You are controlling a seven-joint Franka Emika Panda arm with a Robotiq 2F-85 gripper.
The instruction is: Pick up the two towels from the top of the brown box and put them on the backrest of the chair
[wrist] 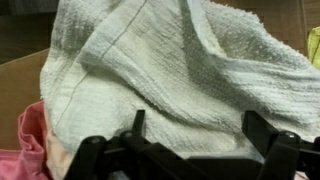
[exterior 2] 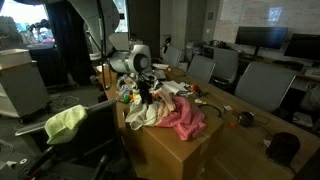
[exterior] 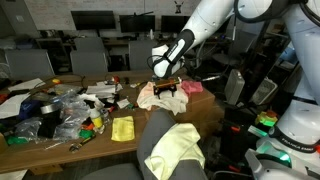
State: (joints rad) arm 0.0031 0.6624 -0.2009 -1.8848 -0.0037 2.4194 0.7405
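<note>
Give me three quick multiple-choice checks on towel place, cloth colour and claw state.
1. Where is the yellow-green towel?
A. draped on the chair backrest
B. on the floor
C. folded on the chair's seat

2. What colour is the cloth right below the claw?
A. blue
B. white-cream
C. black

3. The claw is:
A. shut on a towel
B. open over the towel
C. out of every view

Answers:
1 A, it hangs over the grey backrest in both exterior views.
2 B, the white-cream towel fills the wrist view.
3 B, the fingers stand wide apart, pinching nothing.
</note>
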